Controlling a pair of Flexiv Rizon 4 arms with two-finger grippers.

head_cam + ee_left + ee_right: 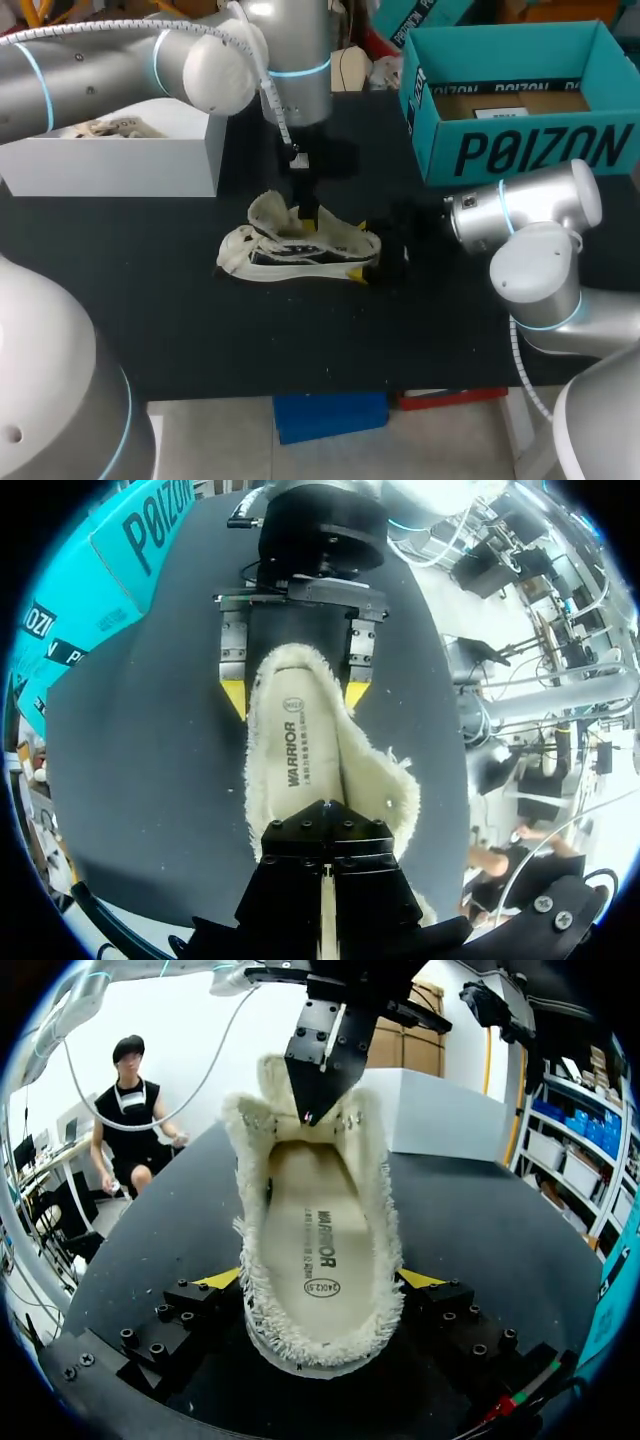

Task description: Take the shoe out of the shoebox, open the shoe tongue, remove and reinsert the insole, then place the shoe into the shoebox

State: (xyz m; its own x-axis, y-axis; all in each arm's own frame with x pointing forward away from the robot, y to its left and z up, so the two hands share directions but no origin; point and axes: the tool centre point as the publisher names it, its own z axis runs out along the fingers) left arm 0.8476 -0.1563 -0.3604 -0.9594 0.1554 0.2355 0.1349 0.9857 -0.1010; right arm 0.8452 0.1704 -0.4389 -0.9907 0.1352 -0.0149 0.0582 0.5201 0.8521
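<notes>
Shoe (300,250) out of the teal shoebox (520,150), lying on the dark bench (150,300) between the 2 arms; the shoebox stands well apart at the far right, a white box (110,165) at the far left. The right claw (320,1278) is closed on 1 end of the shoe, its yellow fingertips (220,1278) pressing the fleecy rim from both sides. The left claw (312,1105) comes down at the opposite end, fingers drawn together and pinching fleece at the mouth of the shoe, beside a raised flap that is probably the tongue (265,212). The insole (320,1230) lies flat inside, its print exposed. Judged stage: the shoe is open and the insole not yet drawn out. Risks: the pinch holds only loose pile, so an upward pull could slip off it; a firmer pull could drag the whole shoe up out of the right claw's side grip or twist it there; the fleece lining may cling to the insole and resist. Not resolved: whether the left claw holds tongue, upper or insole edge, since its own fingers cover the contact and its yellow tips barely show; the outsole and the shoebox's interior are largely hidden.
</notes>
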